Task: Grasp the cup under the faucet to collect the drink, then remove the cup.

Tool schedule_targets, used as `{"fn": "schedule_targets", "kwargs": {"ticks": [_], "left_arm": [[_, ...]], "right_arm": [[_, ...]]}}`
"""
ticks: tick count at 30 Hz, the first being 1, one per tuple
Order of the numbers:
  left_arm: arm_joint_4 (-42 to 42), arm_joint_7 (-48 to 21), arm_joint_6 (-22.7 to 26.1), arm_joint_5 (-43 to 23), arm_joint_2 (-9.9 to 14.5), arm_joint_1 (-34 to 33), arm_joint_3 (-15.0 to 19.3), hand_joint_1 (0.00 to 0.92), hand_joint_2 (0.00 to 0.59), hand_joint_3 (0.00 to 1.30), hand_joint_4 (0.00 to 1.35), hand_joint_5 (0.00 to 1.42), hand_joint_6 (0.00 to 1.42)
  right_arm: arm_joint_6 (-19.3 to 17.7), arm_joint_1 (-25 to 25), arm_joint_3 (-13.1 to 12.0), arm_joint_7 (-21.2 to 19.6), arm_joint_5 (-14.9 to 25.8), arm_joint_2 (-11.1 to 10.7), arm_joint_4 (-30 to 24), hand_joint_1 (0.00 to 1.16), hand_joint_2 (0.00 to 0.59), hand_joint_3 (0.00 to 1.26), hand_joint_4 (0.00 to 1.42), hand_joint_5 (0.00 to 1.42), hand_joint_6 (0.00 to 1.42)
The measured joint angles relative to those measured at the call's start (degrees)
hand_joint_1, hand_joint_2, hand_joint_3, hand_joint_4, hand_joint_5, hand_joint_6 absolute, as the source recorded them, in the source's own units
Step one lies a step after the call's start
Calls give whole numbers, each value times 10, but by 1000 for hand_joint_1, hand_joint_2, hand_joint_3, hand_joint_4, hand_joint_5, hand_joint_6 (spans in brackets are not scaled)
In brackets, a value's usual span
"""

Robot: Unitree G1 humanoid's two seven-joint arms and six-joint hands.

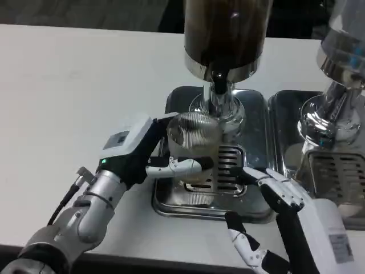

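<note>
Cup (193,137) sits gripped in the left hand (140,151) over the drip tray (171,205), just below the faucet (219,85). Right hand (285,197) hovers released at four o'clock, tray edge between them.

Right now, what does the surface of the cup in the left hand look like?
Clear, finely ribbed cup, seen best in the head view, held by the left hand.

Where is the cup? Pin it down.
Head view, center: the cup is held by the left hand over the drip tray, just below the faucet.
</note>
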Motion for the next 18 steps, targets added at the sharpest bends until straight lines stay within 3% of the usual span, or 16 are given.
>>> {"fn": "schedule_targets", "kwargs": {"ticks": [14, 18], "left_arm": [[-3, -6, 19, 22, 2, -4, -42, 162, 26, 248, 6, 161, 140], [-7, -5, 35, 36, 2, -8, -49, 136, 17, 181, 0, 49, 72]], "right_arm": [[3, -2, 7, 6, 1, 9, 0, 482, 423, 338, 366, 235, 282], [3, -2, 9, 6, 2, 10, 1, 487, 422, 343, 366, 235, 283]]}}
